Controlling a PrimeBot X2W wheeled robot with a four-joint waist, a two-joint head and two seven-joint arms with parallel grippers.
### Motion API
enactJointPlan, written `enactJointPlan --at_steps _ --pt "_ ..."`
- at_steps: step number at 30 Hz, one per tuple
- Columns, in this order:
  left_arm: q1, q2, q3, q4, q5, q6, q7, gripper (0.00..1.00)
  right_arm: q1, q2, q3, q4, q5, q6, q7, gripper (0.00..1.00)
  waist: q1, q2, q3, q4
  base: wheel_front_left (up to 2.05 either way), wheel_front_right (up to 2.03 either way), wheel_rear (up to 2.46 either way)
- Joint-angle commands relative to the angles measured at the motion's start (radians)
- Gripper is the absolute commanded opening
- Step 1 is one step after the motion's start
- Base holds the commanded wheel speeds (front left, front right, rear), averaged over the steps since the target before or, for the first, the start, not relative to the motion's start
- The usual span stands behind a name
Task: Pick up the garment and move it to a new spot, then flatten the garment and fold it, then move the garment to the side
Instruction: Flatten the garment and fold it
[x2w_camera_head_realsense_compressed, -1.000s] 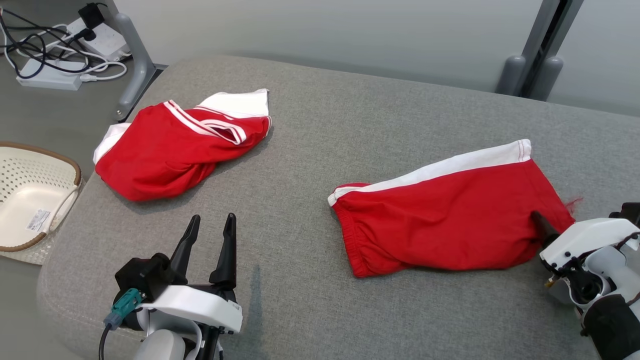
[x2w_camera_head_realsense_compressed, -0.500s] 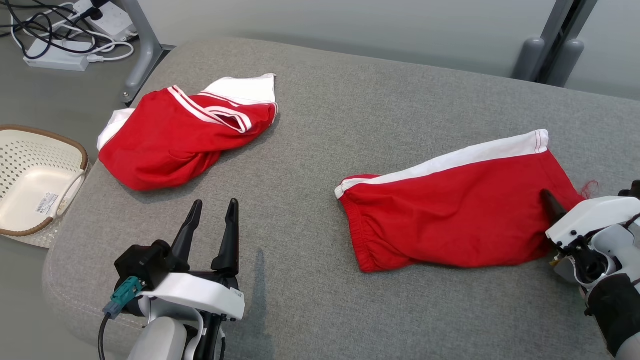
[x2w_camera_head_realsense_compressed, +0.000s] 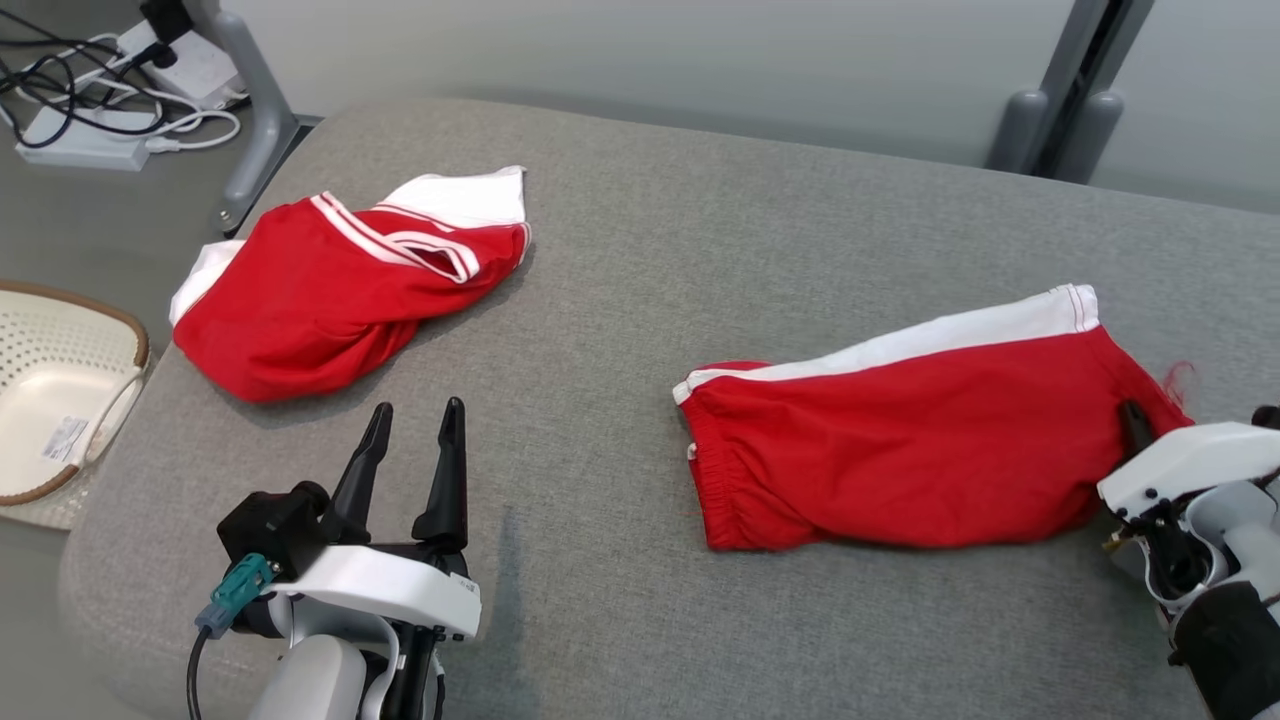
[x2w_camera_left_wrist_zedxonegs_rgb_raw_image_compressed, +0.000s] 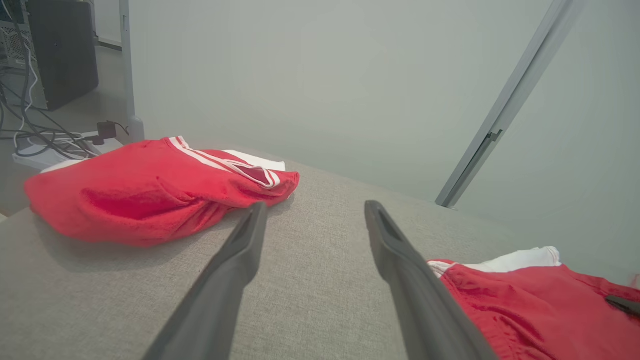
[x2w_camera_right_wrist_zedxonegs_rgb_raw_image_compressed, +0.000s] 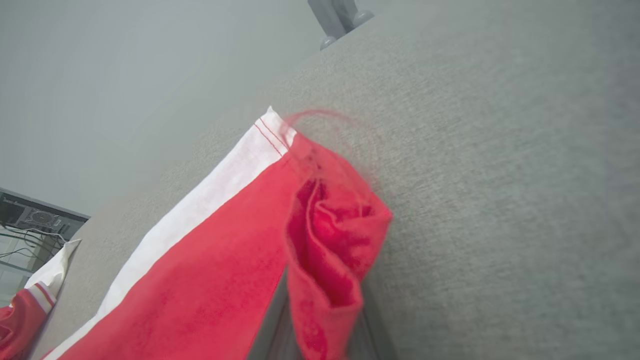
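The garment (x2w_camera_head_realsense_compressed: 330, 300), a red T-shirt with white sleeves and striped trim, lies crumpled at the far left of the grey padded surface (x2w_camera_head_realsense_compressed: 620, 280); it also shows in the left wrist view (x2w_camera_left_wrist_zedxonegs_rgb_raw_image_compressed: 140, 200). My left gripper (x2w_camera_head_realsense_compressed: 418, 410) stands open just in front of it, with nothing between its fingers (x2w_camera_left_wrist_zedxonegs_rgb_raw_image_compressed: 316, 207). A pair of red shorts (x2w_camera_head_realsense_compressed: 900, 440) with a white side stripe lies to the right. My right gripper (x2w_camera_head_realsense_compressed: 1135, 425) is shut on the shorts' right corner. That corner bunches into a fold (x2w_camera_right_wrist_zedxonegs_rgb_raw_image_compressed: 330, 240) over its fingers (x2w_camera_right_wrist_zedxonegs_rgb_raw_image_compressed: 267, 335).
A white perforated basket (x2w_camera_head_realsense_compressed: 60, 400) sits on the floor off the left edge. Power strips and cables (x2w_camera_head_realsense_compressed: 90, 120) lie beside a grey table leg (x2w_camera_head_realsense_compressed: 245, 110) at the back left. Grey posts (x2w_camera_head_realsense_compressed: 1040, 130) stand at the back right.
My right gripper has closed on the shorts' right corner. The head camera has shifted a little. The left gripper and the T-shirt have stayed put.
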Motion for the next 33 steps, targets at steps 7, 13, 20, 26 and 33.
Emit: enactJointPlan --at_steps 7,13,20,26,33 --pt "0.023 0.005 0.011 0.005 -0.003 -0.001 -0.005 1.00 0.087 -0.028 -0.040 0.001 0.063 0.000 -0.070 0.00 0.0000 0.0000 -0.056 -0.061 0.00 0.00 0.00" --pt "0.050 0.005 0.025 0.008 -0.006 -0.003 -0.005 1.00 0.165 -0.039 -0.077 0.034 0.095 0.000 -0.109 0.00 0.0000 0.0000 -0.093 -0.111 0.00 0.00 0.00" --pt "0.064 0.005 0.030 0.007 -0.006 -0.006 -0.005 1.00 0.202 -0.045 -0.086 0.059 0.073 0.000 -0.126 0.00 0.0000 0.0000 -0.110 -0.148 0.00 0.00 0.00" --pt "0.066 0.005 0.037 0.004 -0.003 -0.001 -0.005 1.00 0.183 -0.034 -0.081 0.010 0.037 0.000 -0.130 0.00 0.0000 0.0000 -0.125 -0.159 0.00 0.00 0.00" --pt "0.078 0.005 0.047 0.002 -0.004 -0.001 -0.005 1.00 0.218 0.008 -0.097 -0.160 -0.023 0.000 -0.130 0.00 0.0000 0.0000 -0.154 -0.152 0.00 0.00 0.00"
